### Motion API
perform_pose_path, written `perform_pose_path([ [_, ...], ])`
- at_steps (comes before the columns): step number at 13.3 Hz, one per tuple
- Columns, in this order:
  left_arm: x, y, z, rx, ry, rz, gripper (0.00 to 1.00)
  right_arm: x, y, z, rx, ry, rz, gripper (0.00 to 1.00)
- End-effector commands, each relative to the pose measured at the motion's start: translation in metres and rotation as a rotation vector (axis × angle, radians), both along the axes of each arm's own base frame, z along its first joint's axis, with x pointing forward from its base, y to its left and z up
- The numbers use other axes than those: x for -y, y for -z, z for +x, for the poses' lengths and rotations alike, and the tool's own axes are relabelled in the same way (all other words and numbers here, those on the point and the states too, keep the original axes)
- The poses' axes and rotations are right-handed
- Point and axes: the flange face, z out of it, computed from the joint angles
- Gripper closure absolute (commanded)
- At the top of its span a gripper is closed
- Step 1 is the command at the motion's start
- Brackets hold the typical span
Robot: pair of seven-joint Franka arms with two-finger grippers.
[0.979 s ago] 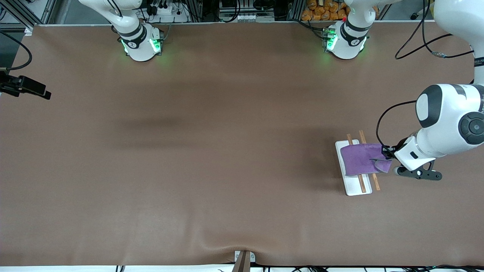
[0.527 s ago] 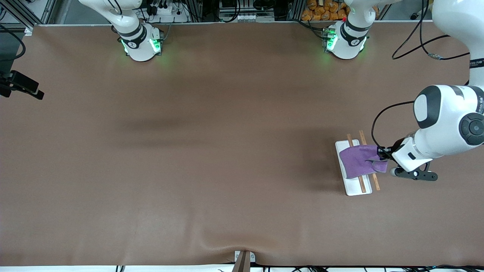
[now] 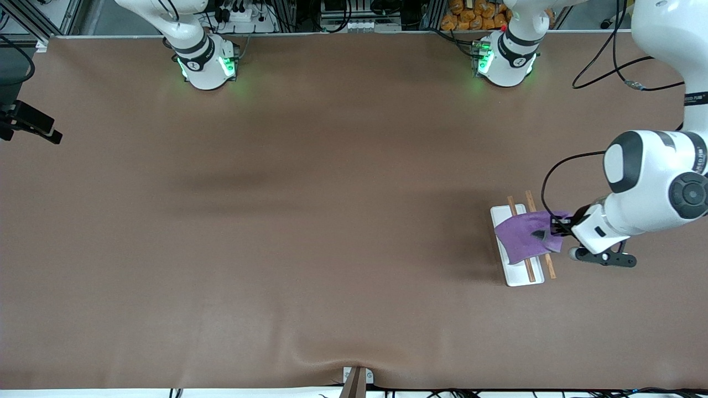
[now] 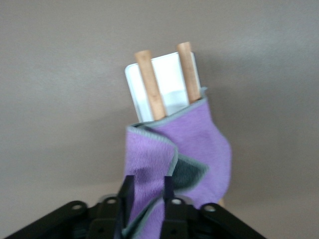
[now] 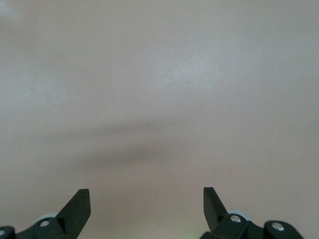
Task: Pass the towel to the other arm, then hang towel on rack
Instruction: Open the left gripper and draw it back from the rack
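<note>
— Front view first: where is the towel?

— Low in the frame, at the left arm's end of the surface. The purple towel (image 3: 522,235) lies draped across the rack (image 3: 517,275), and the left claw (image 3: 555,225) is at its edge.

— And the left wrist view?

— The left claw (image 4: 147,194) is narrow but opening, letting go of the towel (image 4: 199,139). The rack's white base (image 4: 167,79) and two wooden rods (image 4: 149,84) stick out from under the cloth.

— Right wrist view?

— The right claw (image 5: 147,199) is spread wide over bare brown surface (image 5: 159,89), holding nothing. That arm waits.
</note>
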Motion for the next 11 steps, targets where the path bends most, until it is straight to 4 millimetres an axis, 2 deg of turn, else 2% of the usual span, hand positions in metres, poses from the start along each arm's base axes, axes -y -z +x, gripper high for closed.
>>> perform_pose_path([
  [1,-0.037,-0.006,0.002,0.018,0.02,-0.023,0.0,0.003,-0.007,-0.003,0.0,0.003,-0.01,0.0],
  [3,-0.056,-0.008,0.0,0.019,0.035,-0.026,0.0,0.003,-0.007,-0.003,0.002,0.009,-0.01,0.0],
  [4,-0.058,-0.013,-0.001,0.02,0.034,-0.025,0.0,0.003,-0.007,-0.003,0.002,0.009,-0.01,0.0],
  [6,-0.058,-0.038,-0.003,0.04,0.028,-0.016,0.0,0.003,-0.007,-0.003,0.002,0.011,-0.01,0.0],
  [9,-0.059,-0.103,-0.022,0.064,-0.048,0.008,0.0,0.003,-0.006,-0.002,-0.002,0.011,-0.01,0.0],
  [11,-0.06,-0.162,-0.037,0.073,-0.095,0.024,0.0,0.003,-0.007,-0.002,0.0,0.011,-0.01,0.0],
])
